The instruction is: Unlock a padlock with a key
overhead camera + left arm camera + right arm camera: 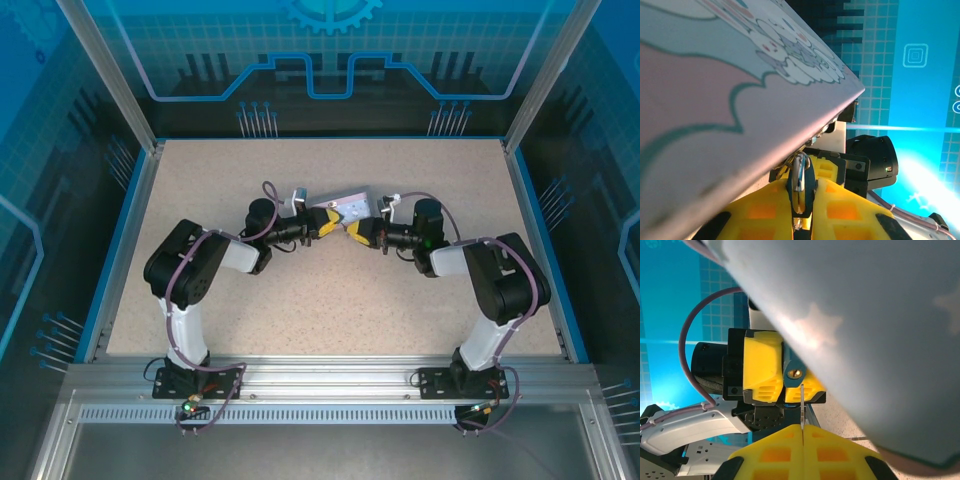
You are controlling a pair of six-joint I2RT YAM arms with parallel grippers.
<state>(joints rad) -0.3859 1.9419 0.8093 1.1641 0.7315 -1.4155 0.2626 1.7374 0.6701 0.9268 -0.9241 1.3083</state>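
I see right gripper (802, 452) pinched shut on the thin silver metal key (802, 407), blade aimed lengthwise at the small dark-bodied padlock (791, 377) clamped in left gripper (801, 215) (tip looks just right of brass keyhole (796, 373), not in yet)

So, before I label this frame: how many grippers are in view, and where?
2. The left gripper sits mid-table by the tin box, shut on the padlock; the right gripper faces it, shut on the key.
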